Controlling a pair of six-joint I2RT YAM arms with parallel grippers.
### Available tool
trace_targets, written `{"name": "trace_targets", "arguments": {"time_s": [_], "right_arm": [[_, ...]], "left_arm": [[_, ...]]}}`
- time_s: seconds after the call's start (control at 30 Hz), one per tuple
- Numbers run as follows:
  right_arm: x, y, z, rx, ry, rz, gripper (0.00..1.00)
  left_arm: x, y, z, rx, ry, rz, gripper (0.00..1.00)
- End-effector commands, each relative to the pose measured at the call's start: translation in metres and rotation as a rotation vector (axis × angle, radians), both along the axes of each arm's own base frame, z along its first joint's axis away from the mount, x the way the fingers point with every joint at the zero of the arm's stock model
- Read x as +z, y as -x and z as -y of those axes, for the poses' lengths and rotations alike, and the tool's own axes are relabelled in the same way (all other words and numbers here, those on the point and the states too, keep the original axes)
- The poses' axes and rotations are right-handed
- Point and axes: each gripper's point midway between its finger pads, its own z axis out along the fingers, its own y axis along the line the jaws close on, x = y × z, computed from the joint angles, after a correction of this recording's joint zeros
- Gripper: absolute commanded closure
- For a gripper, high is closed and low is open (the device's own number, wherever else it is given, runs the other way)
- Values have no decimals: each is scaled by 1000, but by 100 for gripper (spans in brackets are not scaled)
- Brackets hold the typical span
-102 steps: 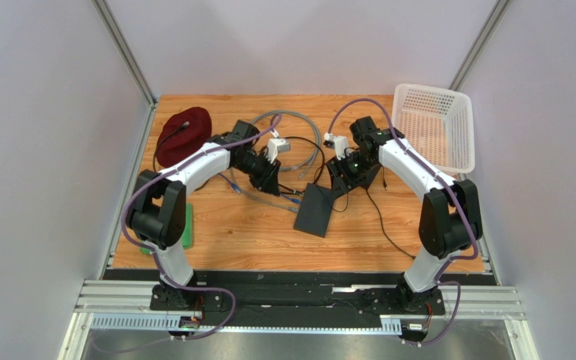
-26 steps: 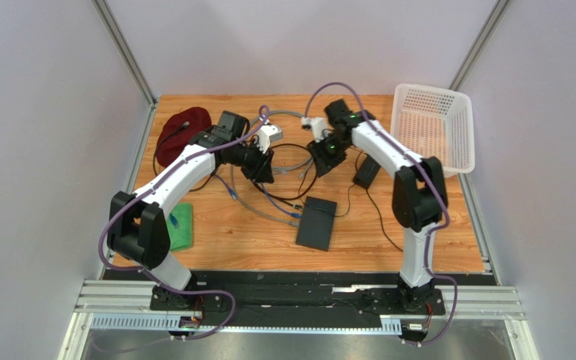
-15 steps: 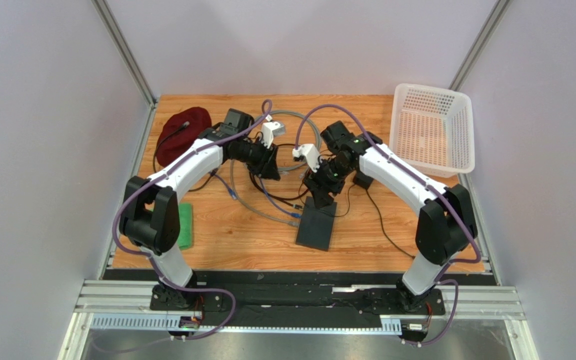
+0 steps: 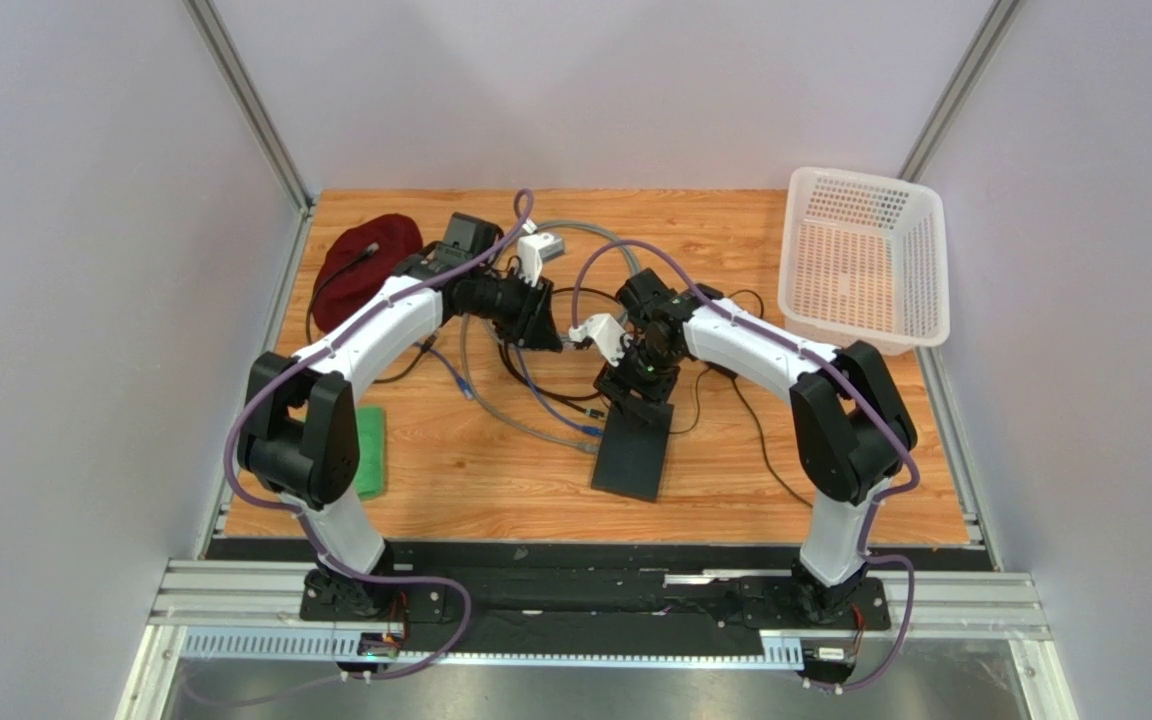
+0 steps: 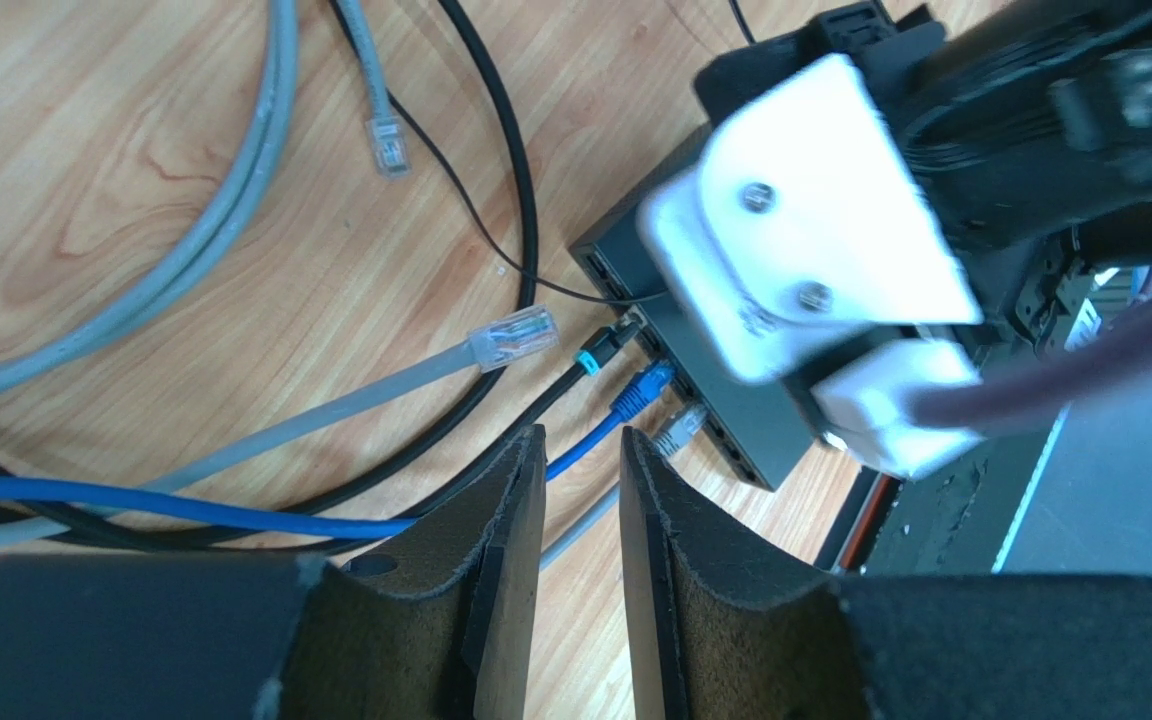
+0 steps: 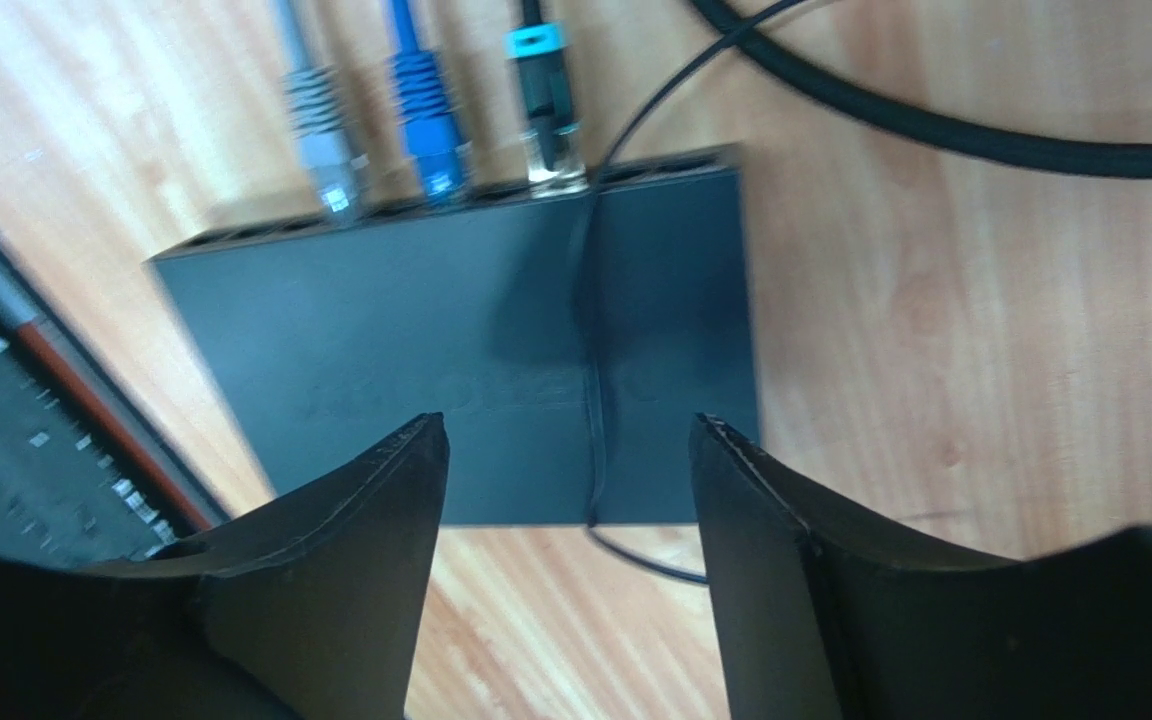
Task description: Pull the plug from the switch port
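The switch (image 4: 632, 453) is a flat black box lying on the wooden table, and it also shows in the right wrist view (image 6: 447, 360). Three plugs sit in its left edge: grey (image 6: 330, 168), blue (image 6: 432, 147) and black with a teal band (image 6: 545, 132). A thin black wire (image 6: 593, 390) lies across its top. My right gripper (image 6: 567, 443) is open wide and empty, hovering just above the switch (image 5: 717, 413), near its socket edge (image 4: 639, 378). My left gripper (image 5: 579, 458) is empty, its jaws a narrow gap apart, above the cables left of the plugs (image 4: 537, 327).
A white basket (image 4: 868, 255) stands at the back right. A maroon cloth (image 4: 364, 270) lies at the back left and a green pad (image 4: 369, 450) by the left arm. Grey cable coils (image 4: 597, 240), black cables and loose grey plugs (image 5: 515, 338) lie behind the switch.
My right arm has moved a little from the switch's back right corner down and leftward to hover over the switch's socket edge. The switch lies straighter than 3.4 s ago. My left gripper has shifted slightly.
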Motion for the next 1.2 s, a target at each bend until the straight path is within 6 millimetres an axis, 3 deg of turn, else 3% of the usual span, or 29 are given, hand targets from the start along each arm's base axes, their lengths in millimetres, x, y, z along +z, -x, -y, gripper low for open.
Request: {"name": "trace_targets", "arguments": {"time_s": [0.0, 0.13, 0.33, 0.4, 0.57, 0.73, 0.77, 0.83, 0.9, 0.93, 0.97, 1.03, 1.07, 1.1, 1.17], "right_arm": [[-10, -31, -2, -48, 33, 101, 39], [-15, -31, 3, -39, 56, 103, 45], [-26, -33, 21, -31, 146, 131, 72], [-25, -39, 29, -51, 175, 160, 77], [2, -71, 49, -155, 157, 244, 84], [23, -119, 98, -287, 192, 324, 87], [36, -135, 104, -343, 174, 345, 87], [38, -153, 128, -462, 161, 314, 81], [60, -170, 139, -550, 123, 352, 64], [68, -169, 137, -551, 108, 363, 49], [77, -168, 133, -545, 83, 373, 44], [101, -150, 111, -502, -29, 346, 36], [108, -141, 100, -479, -71, 322, 35], [115, -125, 77, -421, -162, 262, 35], [124, -93, 58, -351, -232, 189, 36]], "left_arm": [[33, -5, -5, 15, 34, 97, 66], [35, -8, -8, 27, 28, 107, 66], [33, -12, -7, 27, 28, 99, 66], [33, -13, -5, 23, 33, 98, 66], [34, -15, -2, 13, 44, 92, 66], [32, -11, 4, -27, 79, 64, 66], [32, -11, 6, -34, 86, 58, 66], [27, -10, 9, -54, 97, 40, 65], [30, -7, 13, -85, 114, 44, 65], [31, -4, 15, -104, 123, 47, 64], [34, -1, 17, -125, 132, 52, 63], [35, 8, 23, -186, 142, 59, 62], [37, 9, 27, -206, 147, 66, 61], [36, 12, 30, -226, 149, 61, 61], [34, 13, 40, -247, 150, 49, 61]]}}
